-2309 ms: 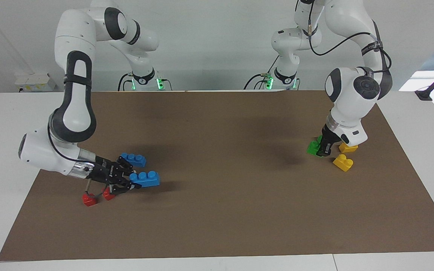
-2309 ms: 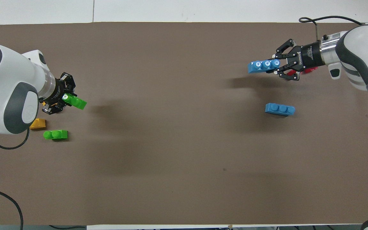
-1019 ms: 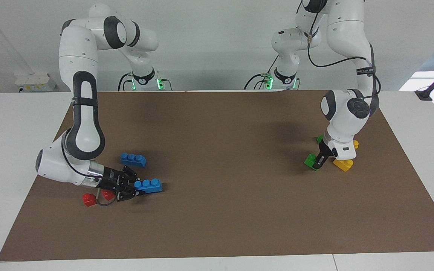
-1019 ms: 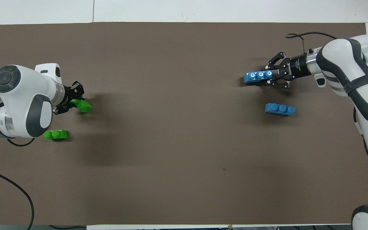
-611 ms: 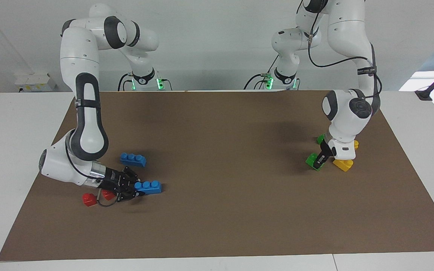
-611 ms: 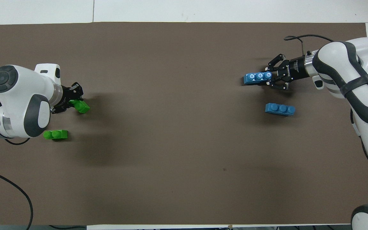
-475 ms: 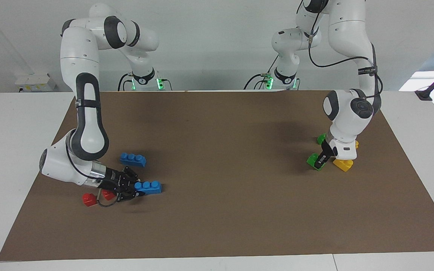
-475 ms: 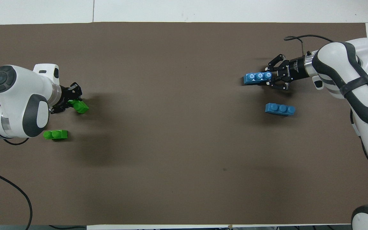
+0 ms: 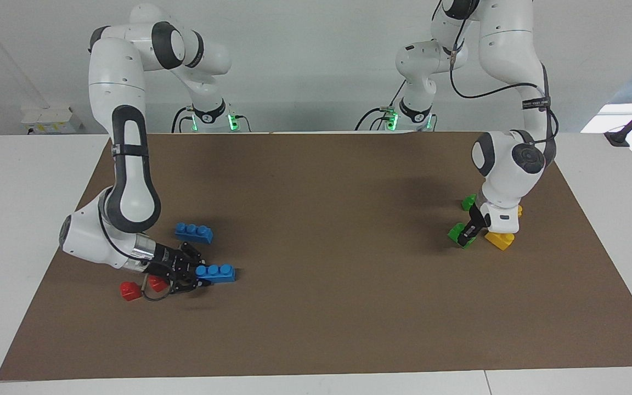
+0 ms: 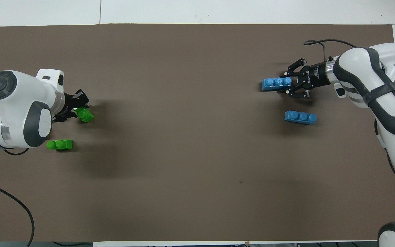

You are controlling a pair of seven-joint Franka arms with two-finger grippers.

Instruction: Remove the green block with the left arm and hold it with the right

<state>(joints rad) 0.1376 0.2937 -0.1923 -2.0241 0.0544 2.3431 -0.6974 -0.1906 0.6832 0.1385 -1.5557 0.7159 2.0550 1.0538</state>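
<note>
My left gripper (image 9: 467,233) is opening around a green block (image 9: 456,232), tilted and low at the brown mat (image 9: 316,219) near the left arm's end. In the overhead view the left gripper (image 10: 77,111) shows the same green block (image 10: 86,115) at its tips. A second green block (image 9: 468,202) (image 10: 59,144) lies nearer to the robots. My right gripper (image 9: 187,276) (image 10: 291,85), with its wire loop, is opening around a blue three-stud brick (image 9: 215,272) (image 10: 276,83), low at the mat at the right arm's end.
A yellow brick (image 9: 500,240) lies beside the green block at the left gripper; another is mostly hidden by the left arm. A second blue brick (image 9: 193,232) (image 10: 300,117) lies nearer to the robots than the one at the right gripper. Two red bricks (image 9: 129,291) lie by the right gripper.
Both grippers have come down from the air to mat level with their bricks. The left one brought its green block mostly straight down, with little movement sideways.
</note>
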